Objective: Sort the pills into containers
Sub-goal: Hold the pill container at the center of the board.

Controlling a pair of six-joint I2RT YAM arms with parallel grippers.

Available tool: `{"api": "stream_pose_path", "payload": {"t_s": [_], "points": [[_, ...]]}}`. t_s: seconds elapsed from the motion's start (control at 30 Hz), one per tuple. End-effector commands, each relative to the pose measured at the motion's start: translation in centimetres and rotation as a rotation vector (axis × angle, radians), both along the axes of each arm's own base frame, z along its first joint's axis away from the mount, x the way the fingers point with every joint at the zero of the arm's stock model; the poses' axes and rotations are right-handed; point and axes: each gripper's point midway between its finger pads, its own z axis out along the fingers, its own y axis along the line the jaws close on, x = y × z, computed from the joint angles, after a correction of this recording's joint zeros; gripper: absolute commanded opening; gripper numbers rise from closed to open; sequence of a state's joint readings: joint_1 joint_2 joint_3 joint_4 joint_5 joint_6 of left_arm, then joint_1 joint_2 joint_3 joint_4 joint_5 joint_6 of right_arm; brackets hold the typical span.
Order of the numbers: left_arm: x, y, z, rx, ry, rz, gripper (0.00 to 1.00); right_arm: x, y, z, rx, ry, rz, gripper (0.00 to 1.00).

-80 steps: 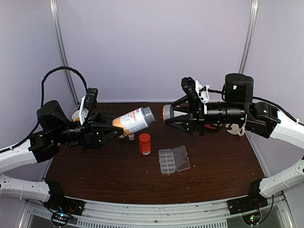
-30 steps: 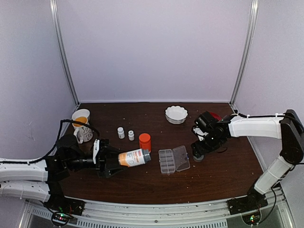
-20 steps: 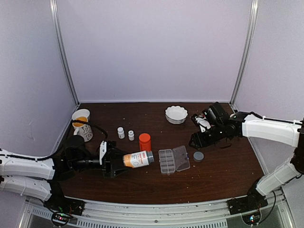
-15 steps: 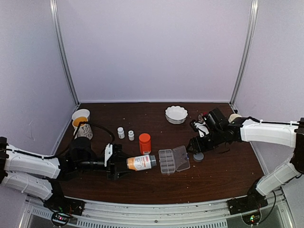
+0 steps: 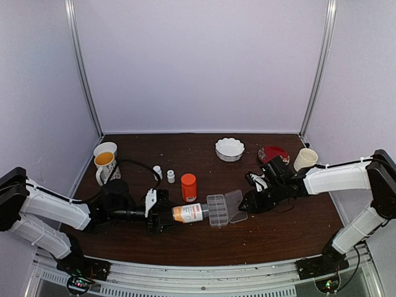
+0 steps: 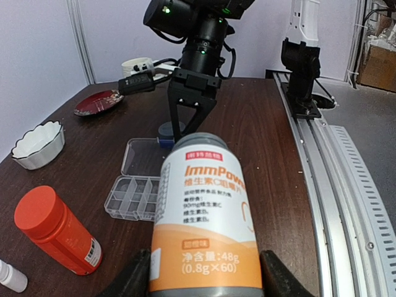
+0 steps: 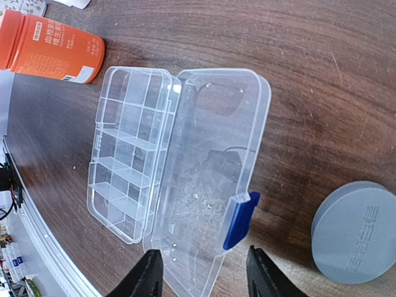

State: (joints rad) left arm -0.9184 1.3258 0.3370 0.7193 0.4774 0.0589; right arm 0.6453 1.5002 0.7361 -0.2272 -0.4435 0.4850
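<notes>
My left gripper (image 6: 204,278) is shut on a white-and-orange bottle (image 6: 204,216), held level just above the table. Its grey far end points at the containers, the cells of the clear organizer box (image 5: 216,210) (image 6: 133,195) (image 7: 127,161). The box's hinged lid (image 7: 210,179) lies open flat, its blue latch (image 7: 240,219) toward my right gripper (image 7: 204,272) (image 5: 249,202). That gripper is open, low over the lid's right edge, with one finger on each side of the latch corner and nothing gripped. No pills show in any view.
A grey cap (image 7: 356,232) lies on the table right of the lid. Behind the box stand an orange bottle (image 5: 189,185) and two tiny white bottles (image 5: 164,174). A mug (image 5: 105,159), a white bowl (image 5: 229,148), a red plate (image 5: 273,153) and a cream cup (image 5: 304,159) line the back.
My left gripper has carried the bottle rightward up to the organizer. My right gripper left the grey cap on the table, moved left to the lid's edge, and its jaws narrowed.
</notes>
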Motion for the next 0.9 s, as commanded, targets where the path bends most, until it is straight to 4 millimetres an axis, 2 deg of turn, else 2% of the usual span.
{"api": "stream_pose_path", "payload": {"t_s": [0.0,0.07,0.3,0.47,0.6,0.73,0.8,0.87], "points": [[0.4,-1.2,2.5,-0.085,-0.073,-0.017,0.0,-0.1,-0.2,0.8,0.034,-0.027,-0.03,0.51],[0.4,-1.3,2.4,-0.084,-0.073,-0.021,0.0,-0.4,-0.3,0.6,0.034,-0.018,-0.03,0.52],[0.8,-1.9,1.8,-0.07,-0.063,-0.025,0.0,-1.0,0.4,0.0,0.071,0.008,-0.016,0.46],[1.1,-2.3,1.1,-0.048,-0.05,-0.029,0.0,-1.0,1.1,0.6,0.111,0.005,-0.006,0.41],[1.2,-2.6,0.7,-0.032,-0.038,-0.031,0.0,-1.1,1.1,0.3,0.105,0.011,-0.005,0.41],[1.4,-2.8,0.7,-0.03,-0.037,-0.029,0.0,-0.8,0.3,-0.7,0.053,0.006,-0.024,0.51],[1.5,-2.9,0.5,-0.021,-0.035,-0.028,0.0,-0.8,0.2,-1.2,0.04,0.011,-0.023,0.5],[1.6,-3.1,0.3,-0.01,-0.032,-0.031,0.0,-0.9,0.3,-1.4,0.042,0.018,-0.021,0.46]]}}
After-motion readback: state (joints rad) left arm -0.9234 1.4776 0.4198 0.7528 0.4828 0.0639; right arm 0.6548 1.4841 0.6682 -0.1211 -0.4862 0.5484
